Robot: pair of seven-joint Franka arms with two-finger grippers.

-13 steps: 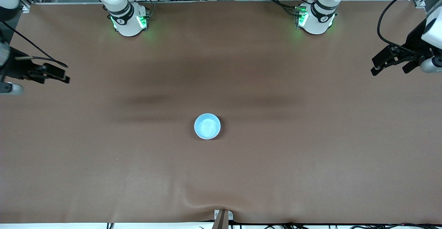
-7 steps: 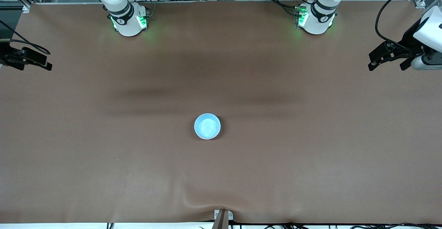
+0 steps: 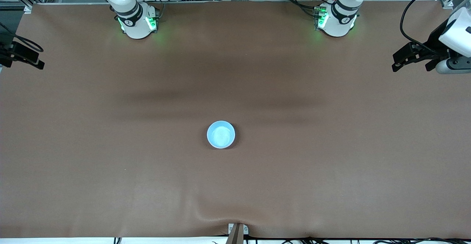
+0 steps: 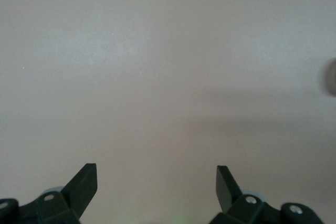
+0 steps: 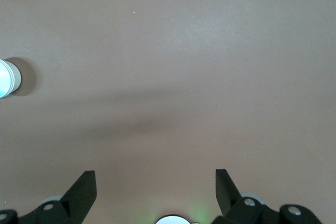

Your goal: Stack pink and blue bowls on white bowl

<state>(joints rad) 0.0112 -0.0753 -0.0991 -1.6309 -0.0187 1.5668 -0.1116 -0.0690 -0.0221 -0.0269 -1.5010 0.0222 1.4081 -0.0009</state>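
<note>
We log the scene from the right arm's end of the table across to the left arm's.

The right gripper (image 3: 35,63) hangs over the table edge at its own arm's end, fingers spread wide with nothing between them in the right wrist view (image 5: 156,187). We judge it out of the way, leaving the middle unobstructed.

Near the middle of the brown table cover (image 3: 331,163) sits the stack. From above only the blue bowl (image 3: 220,134) shows, upright, glossy inside. In the right wrist view the stack (image 5: 8,78) appears side-on as a short pale column; we cannot separate the pink and white bowls under the blue one. Judged from this, the stacking looks complete.

The left gripper (image 3: 410,58) hangs over the table's edge at its arm's end, well apart from the stack, fingers wide and empty in the left wrist view (image 4: 156,187). The left arm waits while the right arm still draws back.
</note>
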